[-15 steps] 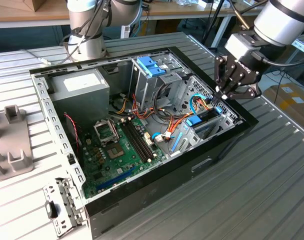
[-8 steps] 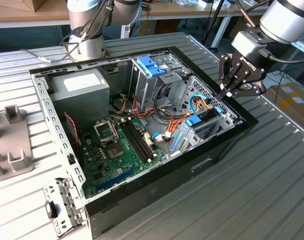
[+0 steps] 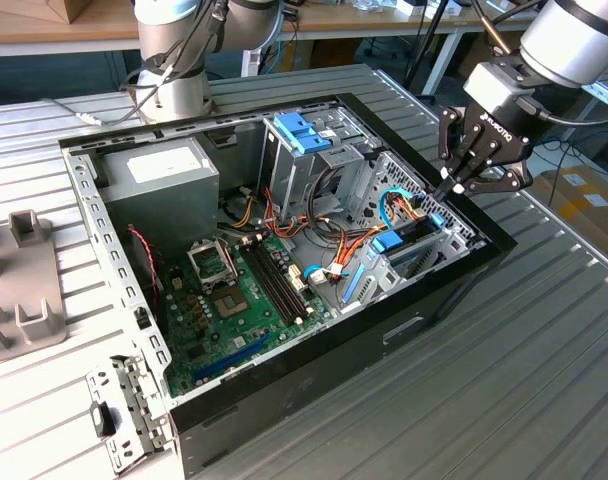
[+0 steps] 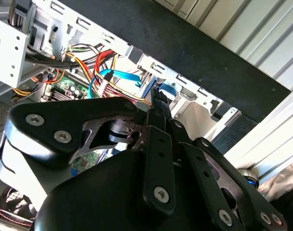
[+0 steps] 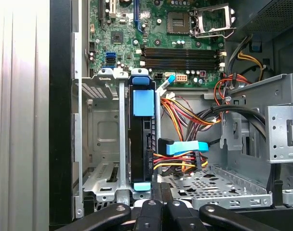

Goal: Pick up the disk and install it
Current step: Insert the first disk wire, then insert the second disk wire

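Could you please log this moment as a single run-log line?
gripper: shut, at the disk's end | disk: standing on edge in drive cage | case: open

Open computer case [image 3: 464,275], green motherboard [image 3: 234,305], power supply [image 3: 159,170]

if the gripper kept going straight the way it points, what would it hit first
Most likely the disk, standing on edge in the drive cage right ahead of the gripper; the depth between them is hard to judge.
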Controlling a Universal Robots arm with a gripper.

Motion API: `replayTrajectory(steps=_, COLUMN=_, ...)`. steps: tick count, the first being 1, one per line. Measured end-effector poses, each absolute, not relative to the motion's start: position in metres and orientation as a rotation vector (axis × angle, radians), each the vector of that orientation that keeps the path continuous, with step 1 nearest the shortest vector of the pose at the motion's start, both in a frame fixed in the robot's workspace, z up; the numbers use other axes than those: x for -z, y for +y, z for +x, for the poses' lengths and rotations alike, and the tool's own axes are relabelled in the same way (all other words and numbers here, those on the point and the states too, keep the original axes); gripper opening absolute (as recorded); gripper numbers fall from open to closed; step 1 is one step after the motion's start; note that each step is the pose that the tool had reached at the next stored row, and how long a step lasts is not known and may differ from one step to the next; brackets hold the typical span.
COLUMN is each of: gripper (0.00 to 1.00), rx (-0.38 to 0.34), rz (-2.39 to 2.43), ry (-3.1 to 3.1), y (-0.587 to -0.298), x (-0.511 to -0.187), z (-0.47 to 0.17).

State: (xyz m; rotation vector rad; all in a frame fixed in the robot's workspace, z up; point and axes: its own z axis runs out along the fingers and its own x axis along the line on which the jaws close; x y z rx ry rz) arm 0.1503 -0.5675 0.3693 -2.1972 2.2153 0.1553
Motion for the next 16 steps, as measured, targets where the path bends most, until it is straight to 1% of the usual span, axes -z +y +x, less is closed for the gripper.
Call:
replayTrajectory(steps=8, gripper=0.11, rx=-0.155, rz=-2.197, ry=2.215, y=-0.5675, x=-0.3693, z=0.1505)
replayTrajectory(steps=9, gripper=0.17, rx=-0.155, rz=-2.197, ry=2.215, y=-0.5675, x=-0.3693, z=0.1505)
replayTrajectory(steps=10, gripper=0.29, rx=-0.155, rz=-2.197, ry=2.215, y=-0.5675, x=-0.3693, z=0.1505)
replayTrajectory(steps=11, gripper=0.36, rx=-0.155, rz=-2.197, ry=2.215, y=-0.5675, x=-0.3693, z=0.1506)
replayTrajectory(steps=16, gripper=0.36, rx=-0.155, rz=-2.197, ry=2.215, y=-0.5675, x=-0.3693, z=0.1419)
